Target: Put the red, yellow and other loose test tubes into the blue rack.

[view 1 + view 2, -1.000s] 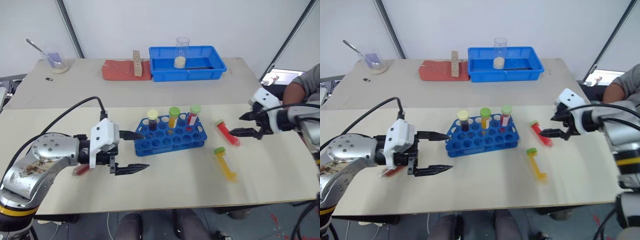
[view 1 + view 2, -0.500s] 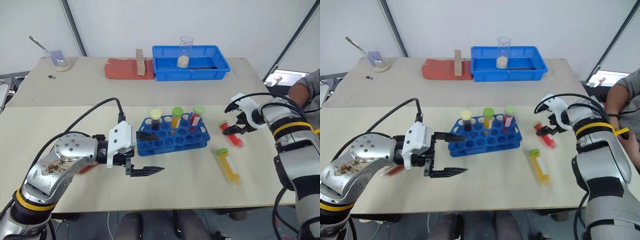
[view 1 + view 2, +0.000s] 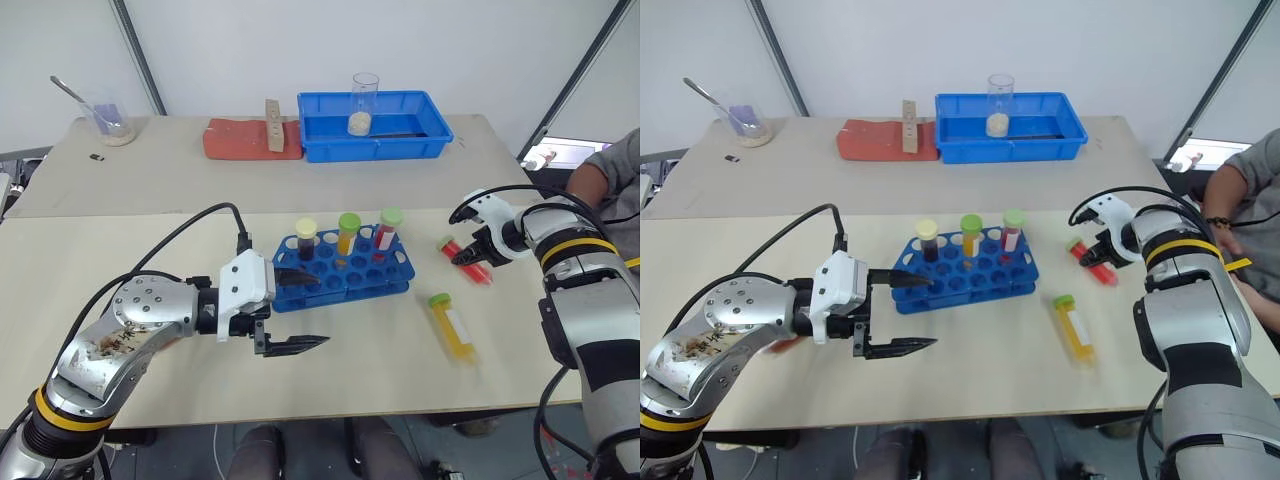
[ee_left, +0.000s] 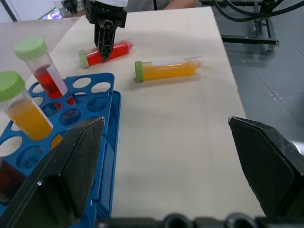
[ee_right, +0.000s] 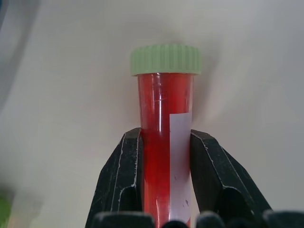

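Note:
The red test tube (image 3: 449, 246) with a green cap lies on the table right of the blue rack (image 3: 352, 281). My right gripper (image 3: 470, 257) is shut on it; in the right wrist view both fingers (image 5: 124, 176) press the sides of the red tube (image 5: 165, 118). The yellow test tube (image 3: 452, 326) lies loose nearer the front edge. Three capped tubes stand in the rack's back row: dark (image 3: 306, 240), yellow (image 3: 347, 234) and red (image 3: 387, 230). My left gripper (image 3: 303, 311) hangs open at the rack's left end, holding nothing.
On the far table stand a large blue tray (image 3: 376, 150) holding a glass beaker (image 3: 364, 102), a red mat (image 3: 243, 141) with a wooden block (image 3: 272, 122), and a beaker with a spoon (image 3: 110, 120). A person's arm (image 3: 608, 172) shows at the right edge.
My right gripper came down over the red tube and shut on it. The left gripper stayed open by the rack.

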